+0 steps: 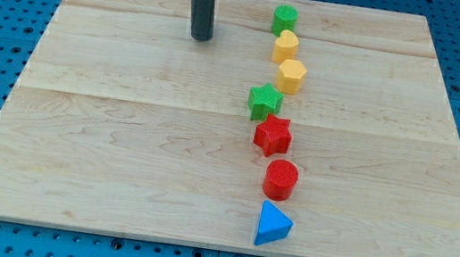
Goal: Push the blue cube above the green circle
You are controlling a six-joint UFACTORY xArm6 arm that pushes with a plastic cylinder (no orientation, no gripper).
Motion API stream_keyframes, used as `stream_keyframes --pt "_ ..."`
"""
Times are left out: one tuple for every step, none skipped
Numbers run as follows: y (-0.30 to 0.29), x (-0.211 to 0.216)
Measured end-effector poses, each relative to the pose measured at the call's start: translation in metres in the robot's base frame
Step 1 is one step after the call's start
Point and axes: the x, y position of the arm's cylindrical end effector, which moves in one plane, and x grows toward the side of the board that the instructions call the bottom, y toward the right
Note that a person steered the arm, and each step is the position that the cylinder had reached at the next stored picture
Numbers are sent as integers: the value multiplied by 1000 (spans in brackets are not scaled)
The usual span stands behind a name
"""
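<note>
You'll find no brand, label or writing anywhere. Your tool is a plain dark rod with nothing held; its upper part is cut off by the view's top, and my tip (pixel 200 37) rests on the bench (pixel 119 149). The green circle (pixel 285 19) sits to the tip's right, slightly toward the view's top. The only blue block, which looks like a triangle (pixel 272 225) rather than a cube, lies well apart, right of the tip toward the view's bottom.
</note>
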Motion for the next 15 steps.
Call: stream_keyframes --pt "10 -35" --pt "23 -52" --pt "24 -52" --pt "18 -47" --pt "-29 -36" --pt "-89 -36" --pt "-84 -63" --pt "-12 -72" --pt "43 -79" --pt "50 -79" --pt "53 -79" --pt "65 -83" --pt "65 -93" --pt "97 -92" --pt "95 -92"
